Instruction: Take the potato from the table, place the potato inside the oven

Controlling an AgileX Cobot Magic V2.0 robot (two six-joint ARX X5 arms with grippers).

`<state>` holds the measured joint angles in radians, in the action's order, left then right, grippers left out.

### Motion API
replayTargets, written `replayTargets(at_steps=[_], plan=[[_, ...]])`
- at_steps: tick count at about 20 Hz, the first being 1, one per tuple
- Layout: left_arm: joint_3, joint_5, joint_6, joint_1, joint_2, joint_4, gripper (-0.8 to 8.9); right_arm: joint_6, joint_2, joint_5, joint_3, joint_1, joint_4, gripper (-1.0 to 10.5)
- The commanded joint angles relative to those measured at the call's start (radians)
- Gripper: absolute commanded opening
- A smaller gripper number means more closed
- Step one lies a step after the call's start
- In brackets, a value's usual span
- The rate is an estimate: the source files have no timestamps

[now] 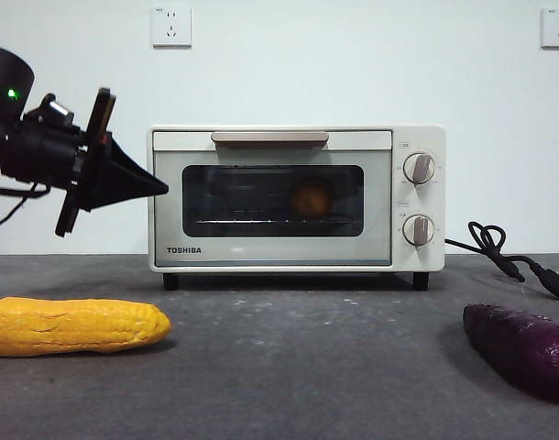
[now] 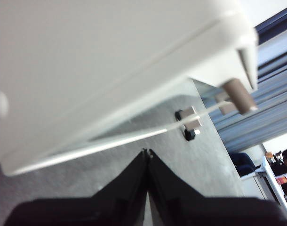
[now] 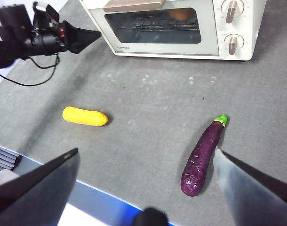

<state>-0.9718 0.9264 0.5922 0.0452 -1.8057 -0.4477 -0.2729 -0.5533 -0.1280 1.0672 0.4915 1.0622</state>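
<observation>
The cream-white oven [image 1: 296, 197] stands at the back of the table [image 1: 307, 367] with its door closed. Through the dark window the potato [image 1: 312, 199] shows as a tan-orange lump on the rack, also seen as the potato [image 3: 181, 14] from above. My left gripper [image 1: 158, 188] is shut and empty, its tip level with the window just off the oven's left front edge. In the left wrist view that gripper [image 2: 147, 152] points along the oven [image 2: 96, 70], with the beige handle [image 2: 240, 94] beyond. My right gripper [image 3: 146, 150] hangs open high above the table's front.
A yellow corn cob [image 1: 73, 325] lies at the front left. A dark purple eggplant [image 1: 522, 348] lies at the front right. The oven's black cord [image 1: 504, 257] trails off to the right. The table's front edge [image 3: 101, 200] runs below the right gripper.
</observation>
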Motion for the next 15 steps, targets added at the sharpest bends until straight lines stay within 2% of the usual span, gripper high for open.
replayTargets(at_steps=[1,7,15], plan=[[0.0,-0.007,-0.087,0.013,0.085,0.082,-0.07,-0.005,0.0,0.002,-0.002,0.002,-0.006,4.7],[0.0,-0.104,-0.229,0.042,0.312,0.33,-0.07,0.016,-0.01,-0.004,-0.002,0.002,-0.006,4.7],[0.0,-0.33,-0.452,0.112,0.676,0.761,-0.07,0.082,-0.039,-0.006,-0.002,0.002,-0.006,4.7]])
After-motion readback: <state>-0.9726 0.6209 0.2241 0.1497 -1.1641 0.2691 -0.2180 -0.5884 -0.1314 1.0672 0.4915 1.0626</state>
